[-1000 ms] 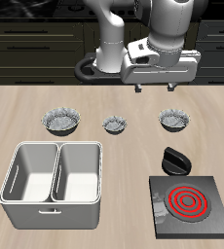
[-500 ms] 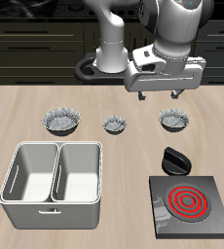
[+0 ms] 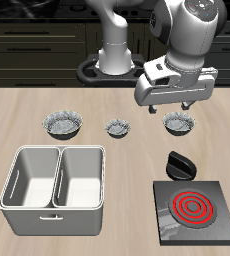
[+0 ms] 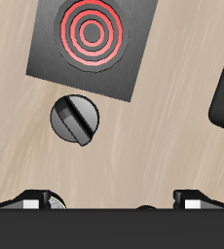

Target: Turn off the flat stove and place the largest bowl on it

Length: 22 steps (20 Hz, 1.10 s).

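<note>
With its jaws spread wide and holding nothing, the gripper (image 3: 178,105) is hanging above the right-hand bowl and the flat stove (image 3: 196,210) near the counter's front edge is glowing red, while the largest bowl (image 3: 64,124) is waiting well apart.

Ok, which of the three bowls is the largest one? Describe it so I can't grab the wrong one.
Start at the double-basin grey metal tub near the table's front edge. Behind it three grey bowls stand in a row across the table; the largest bowl is the end one directly behind the tub. It is the widest, beside the tiny grey bowl in the middle, farthest from the flat stove.
</note>
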Tool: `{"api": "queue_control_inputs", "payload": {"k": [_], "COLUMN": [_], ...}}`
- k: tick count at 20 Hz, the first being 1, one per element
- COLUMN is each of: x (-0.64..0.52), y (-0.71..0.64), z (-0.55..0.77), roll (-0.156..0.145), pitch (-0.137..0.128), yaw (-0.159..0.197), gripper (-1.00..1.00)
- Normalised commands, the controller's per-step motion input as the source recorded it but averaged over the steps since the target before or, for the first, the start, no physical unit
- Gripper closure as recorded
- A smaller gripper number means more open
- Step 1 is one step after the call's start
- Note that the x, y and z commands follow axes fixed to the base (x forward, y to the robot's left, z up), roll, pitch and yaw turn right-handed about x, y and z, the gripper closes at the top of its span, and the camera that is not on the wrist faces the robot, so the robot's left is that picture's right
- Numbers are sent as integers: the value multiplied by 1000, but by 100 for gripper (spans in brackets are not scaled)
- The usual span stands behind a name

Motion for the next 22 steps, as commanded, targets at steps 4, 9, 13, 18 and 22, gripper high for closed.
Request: {"api": "queue_control_inputs", "payload": {"k": [4,9,13,18,22], "x": [64,102,56,95,90], "y": [126,37,49,53,67], "z": [-79,-36,-75,-96,-53], "roll": [12,-7,17,5,22], "pitch": [-36,-29,-12,-11,-21], "yaw": [102,80,83,76,81], "gripper": [-100,-100,-100,-100,-100]}}
